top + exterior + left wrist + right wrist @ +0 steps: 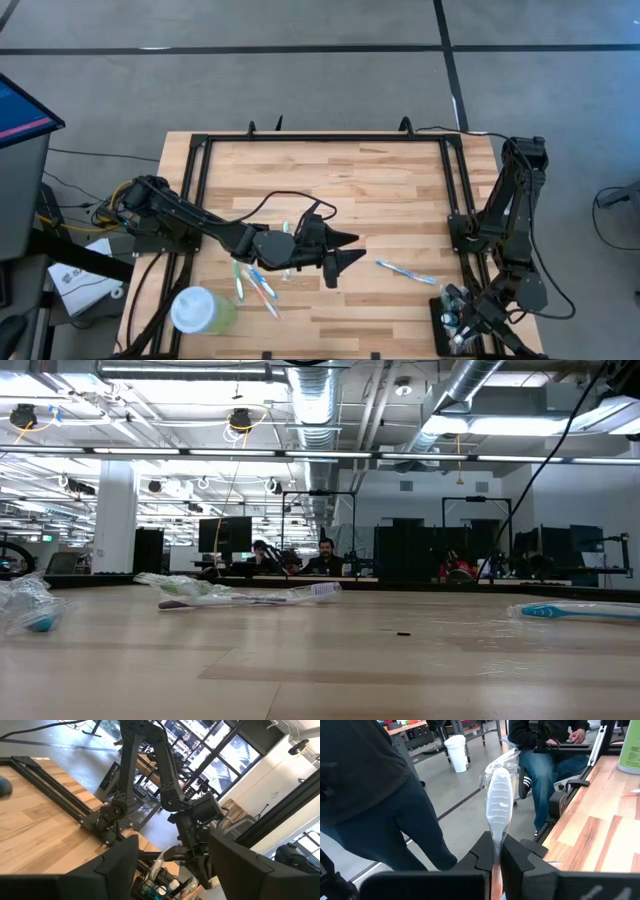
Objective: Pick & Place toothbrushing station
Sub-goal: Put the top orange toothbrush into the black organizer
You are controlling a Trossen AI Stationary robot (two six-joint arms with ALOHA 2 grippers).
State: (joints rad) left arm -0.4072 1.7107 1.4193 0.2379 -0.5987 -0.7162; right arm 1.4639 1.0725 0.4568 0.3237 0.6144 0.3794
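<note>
toothbrushing station (449, 315) | right tool (495, 854) grips wrapped toothbrush (498, 802) | left tool (345, 250) open | no legible writing

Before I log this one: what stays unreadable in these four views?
- Black slotted toothbrush holder, high view: partly covered by the right gripper; its slots are too small to count.
- Clear-wrapped toothbrush, right wrist view: handle hidden between the shut fingers.
- Left gripper: absent from the low view.
</note>
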